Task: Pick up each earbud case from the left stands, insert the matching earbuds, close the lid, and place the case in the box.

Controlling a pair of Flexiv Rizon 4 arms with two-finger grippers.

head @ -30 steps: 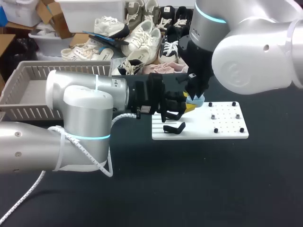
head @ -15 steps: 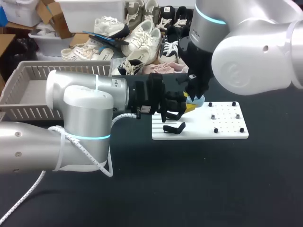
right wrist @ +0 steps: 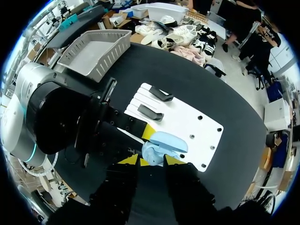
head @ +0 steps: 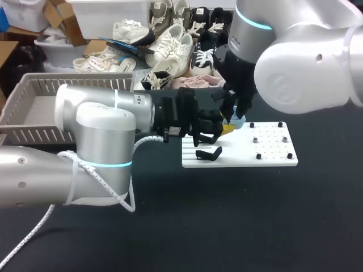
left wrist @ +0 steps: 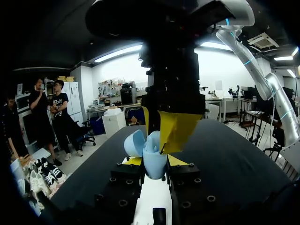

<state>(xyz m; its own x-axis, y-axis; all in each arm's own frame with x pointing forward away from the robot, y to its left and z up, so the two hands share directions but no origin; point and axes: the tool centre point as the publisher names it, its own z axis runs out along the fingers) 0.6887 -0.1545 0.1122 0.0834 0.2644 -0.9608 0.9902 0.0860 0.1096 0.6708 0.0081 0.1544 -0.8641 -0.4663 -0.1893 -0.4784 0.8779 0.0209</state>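
Right gripper (right wrist: 151, 160) shifted slightly over the open earbud case (left wrist: 152, 151), which left gripper (left wrist: 154, 161) jaws clamped steady above the stand plate (head: 272, 154) for loading; right jaws' state: opening.

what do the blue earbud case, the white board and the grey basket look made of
The earbud case: likely smooth moulded plastic, soft sheen on its rounded pale blue shell. The white board: probably rigid plastic or painted sheet, flat matte face with holes. The basket: probably plastic, matte grey with slatted walls.

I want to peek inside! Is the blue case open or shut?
Open: the case has its lid swung up, not pressed down.
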